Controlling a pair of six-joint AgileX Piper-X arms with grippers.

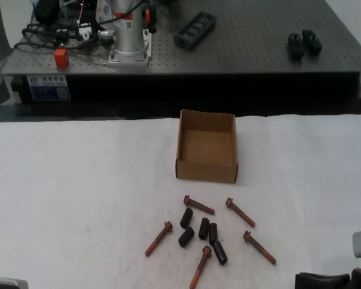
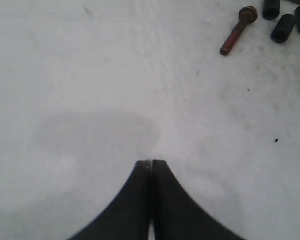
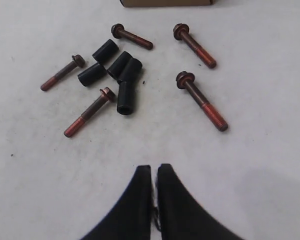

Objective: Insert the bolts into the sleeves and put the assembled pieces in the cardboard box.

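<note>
Several rusty red bolts (image 1: 199, 205) and several short black sleeves (image 1: 204, 228) lie loose in a cluster on the white cloth, just in front of the open cardboard box (image 1: 206, 170). None of the bolts is inside a sleeve. My right gripper (image 3: 154, 168) is shut with nothing in it, low over the cloth, near the bolts (image 3: 202, 100) and sleeves (image 3: 125, 97). My left gripper (image 2: 152, 163) is shut too, over bare cloth, with one bolt (image 2: 238, 30) and a few sleeves (image 2: 283, 27) well off from it.
Behind the box runs a dark perforated bench (image 1: 240, 51) carrying a metal post (image 1: 130, 33), an orange block (image 1: 61, 57), cables and black parts (image 1: 194, 30). White cloth (image 1: 78, 198) spreads wide to both sides of the cluster. Part of an arm (image 1: 334, 280) shows at the front right.
</note>
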